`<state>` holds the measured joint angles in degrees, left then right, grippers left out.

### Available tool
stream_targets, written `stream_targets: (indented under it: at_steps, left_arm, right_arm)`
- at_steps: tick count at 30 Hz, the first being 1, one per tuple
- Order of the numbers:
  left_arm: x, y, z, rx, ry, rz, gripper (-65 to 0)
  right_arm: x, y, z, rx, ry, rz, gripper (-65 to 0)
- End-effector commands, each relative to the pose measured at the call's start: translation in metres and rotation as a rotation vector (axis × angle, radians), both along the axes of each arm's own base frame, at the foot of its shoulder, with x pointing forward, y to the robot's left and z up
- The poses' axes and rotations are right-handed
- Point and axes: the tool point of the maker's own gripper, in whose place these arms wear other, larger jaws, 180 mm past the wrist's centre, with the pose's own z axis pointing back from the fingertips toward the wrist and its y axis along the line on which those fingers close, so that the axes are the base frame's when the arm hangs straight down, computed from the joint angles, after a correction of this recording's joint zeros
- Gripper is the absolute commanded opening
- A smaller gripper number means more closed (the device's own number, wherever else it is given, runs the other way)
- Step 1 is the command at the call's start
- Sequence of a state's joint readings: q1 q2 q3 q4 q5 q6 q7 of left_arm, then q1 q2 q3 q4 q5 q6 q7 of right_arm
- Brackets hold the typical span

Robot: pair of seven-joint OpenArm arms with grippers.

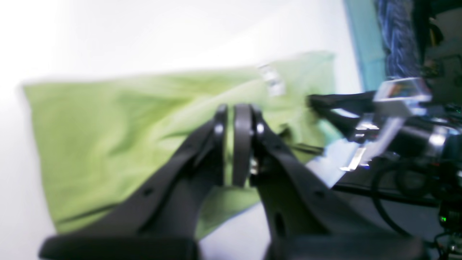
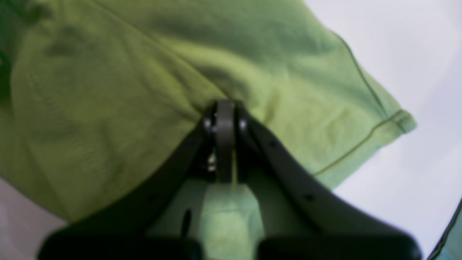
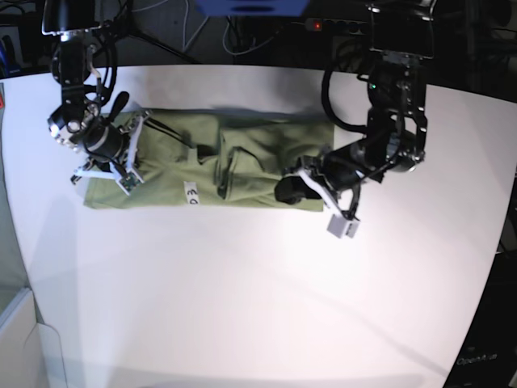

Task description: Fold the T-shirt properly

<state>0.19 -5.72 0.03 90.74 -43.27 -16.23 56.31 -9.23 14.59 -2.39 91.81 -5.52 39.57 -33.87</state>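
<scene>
The olive-green T-shirt point(image 3: 242, 166) lies stretched sideways across the far half of the white table point(image 3: 258, 283), wrinkled in the middle. A small white label point(image 3: 192, 192) shows near its front edge and also in the left wrist view point(image 1: 272, 81). My left gripper point(image 1: 236, 144) is shut and empty above the shirt point(image 1: 108, 137). In the base view it point(image 3: 285, 191) sits at the shirt's front right part. My right gripper point(image 2: 225, 144) is shut and empty above the shirt point(image 2: 108, 90) near a hemmed sleeve point(image 2: 393, 122). In the base view it point(image 3: 128, 155) is at the shirt's left end.
Dark cables and a power strip point(image 3: 335, 26) lie beyond the table's back edge. The table's left edge point(image 3: 8, 194) is close to my right arm. The other arm's silver and black body point(image 1: 397, 115) shows at the right of the left wrist view.
</scene>
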Motion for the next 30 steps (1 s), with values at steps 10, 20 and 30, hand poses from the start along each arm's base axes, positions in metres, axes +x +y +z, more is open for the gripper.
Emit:
stream_targets:
  at_steps: [10,20,30]
  left_arm:
    - [0.007,-0.013,-0.018,-0.054,0.064,0.001,-62.3]
    - [0.005,-0.004,-0.057,0.04,0.104,0.051,-62.3]
    - [0.004,-0.002,-0.059,0.046,0.105,0.057,-62.3]
  right_arm:
    - [0.004,-0.001,0.006,-0.001,-0.016,0.008,-64.9]
    - [0.004,-0.001,0.008,-0.003,-0.023,0.012,-64.9]
    - [0.02,0.005,0.052,-0.042,-0.142,0.045,-64.9]
